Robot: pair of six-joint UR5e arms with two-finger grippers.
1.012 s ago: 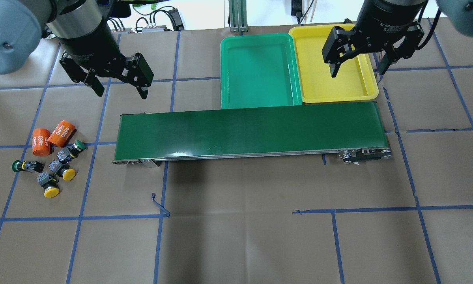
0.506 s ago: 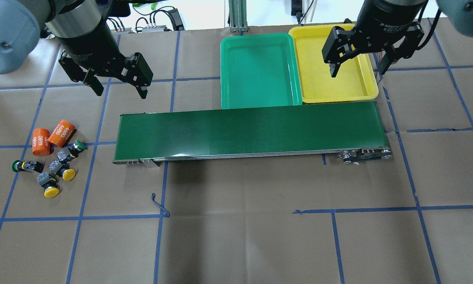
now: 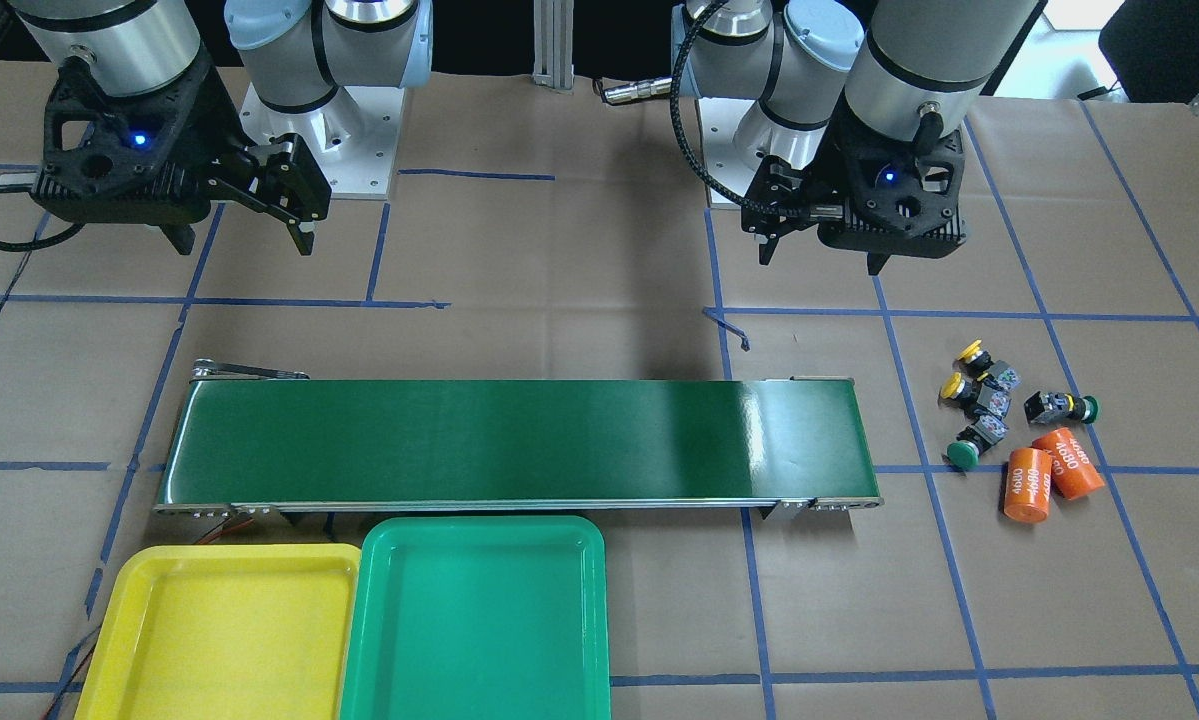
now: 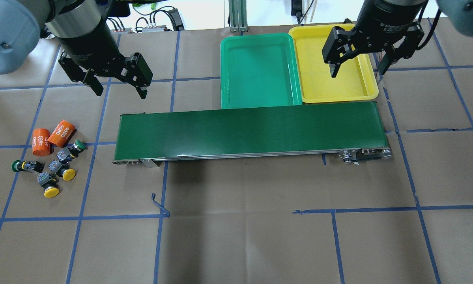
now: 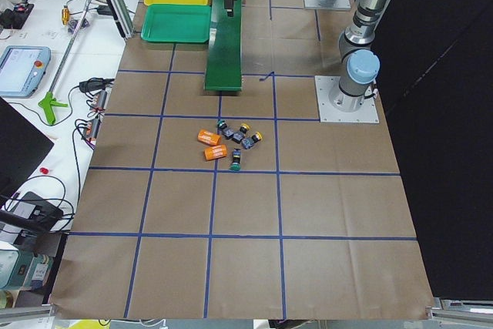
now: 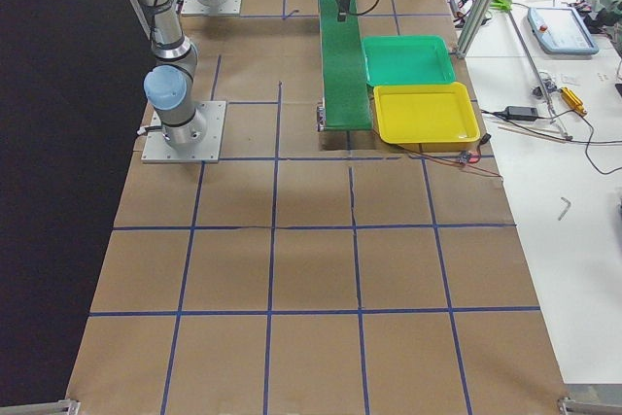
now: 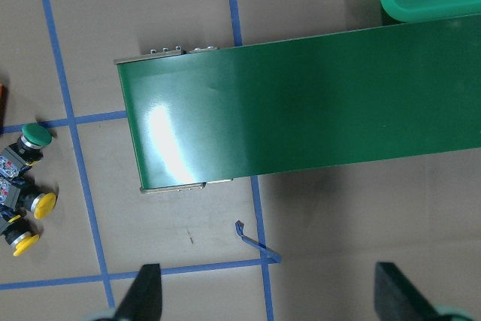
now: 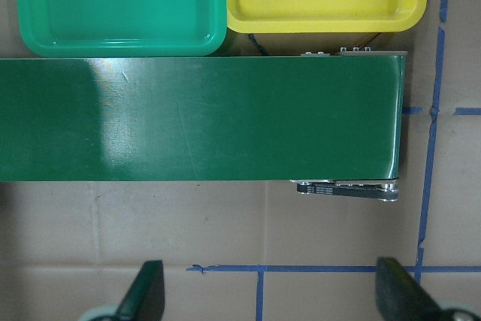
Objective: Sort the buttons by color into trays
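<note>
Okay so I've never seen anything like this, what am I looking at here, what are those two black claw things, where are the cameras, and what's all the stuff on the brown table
These are two robot arms fixed at one table, each ending in a two-finger claw. The left claw and the right claw are both open and hold nothing.

Two pictures look down on the table, one from behind the robot and one facing it. Two look along the table from its ends. Two come from cameras on the wrists, looking down past the fingers.

On the brown table lie a long dark-green conveyor belt, a green tray and a yellow tray. Both trays are empty. Off one end of the belt lie four push-buttons, two yellow and two green, beside two orange cylinders.
</note>
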